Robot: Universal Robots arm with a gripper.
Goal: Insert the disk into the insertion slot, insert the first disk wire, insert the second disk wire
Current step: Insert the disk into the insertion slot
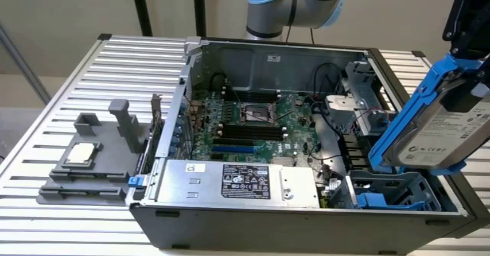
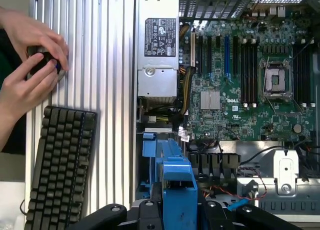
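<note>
The disk [image 1: 448, 135], silver-grey with a white label in a bright blue carrier, hangs tilted in the air over the case's corner at the exterior view's right. My gripper [image 1: 469, 92] is shut on its upper part. Just below it sits the insertion slot [image 1: 391, 192], a dark cage with blue latches in the case's near corner; the disk is above it, not inside. In the wrist view the blue carrier [image 2: 175, 177] stands between my black fingers [image 2: 150, 212], with the slot's blue parts [image 2: 148, 146] beyond it. A thin cable with a blue plug [image 2: 239, 204] lies nearby in the case.
The open computer case holds a motherboard [image 1: 253, 124] and a silver power-supply box [image 1: 237, 181]. A grey fixture block [image 1: 88, 164] stands on the slatted table at the exterior view's left. A keyboard [image 2: 60, 165] lies beside the case, and a person's hands [image 2: 30, 64] hold a dark device.
</note>
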